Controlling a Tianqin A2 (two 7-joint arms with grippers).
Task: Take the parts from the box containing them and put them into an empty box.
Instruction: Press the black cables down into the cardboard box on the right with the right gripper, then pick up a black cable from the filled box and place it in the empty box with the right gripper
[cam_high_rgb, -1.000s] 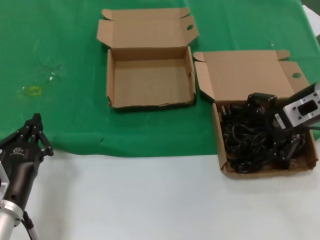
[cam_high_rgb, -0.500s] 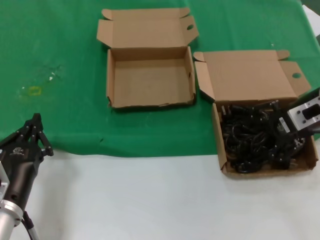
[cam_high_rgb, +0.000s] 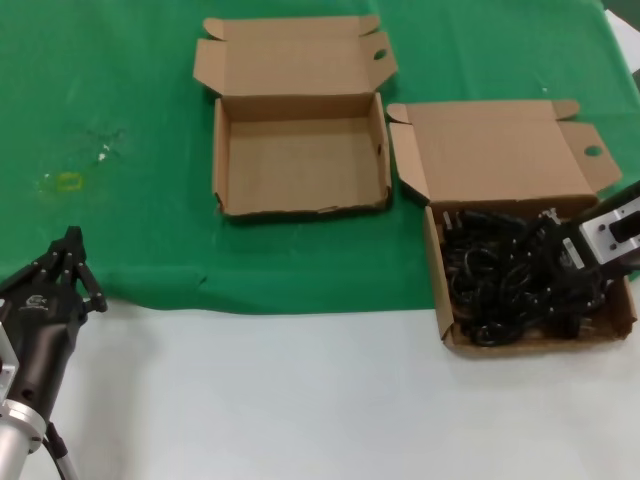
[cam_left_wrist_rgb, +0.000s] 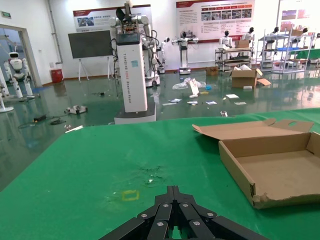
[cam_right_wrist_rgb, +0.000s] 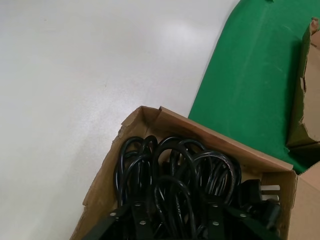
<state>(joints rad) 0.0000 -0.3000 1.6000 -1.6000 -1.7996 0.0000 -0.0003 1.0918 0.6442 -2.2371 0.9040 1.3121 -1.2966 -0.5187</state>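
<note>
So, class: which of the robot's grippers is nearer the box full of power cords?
Right. The right gripper is down among the power cords inside that box; the left gripper sits far away across the table.

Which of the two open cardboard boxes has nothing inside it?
The empty box toward the robot's left; the box nearer the right gripper holds black cords.

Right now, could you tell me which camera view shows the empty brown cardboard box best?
The head view: the empty brown cardboard box shows whole, lid open, interior bare. The left wrist view shows only part of it from the side; the right wrist view catches just a corner.
</note>
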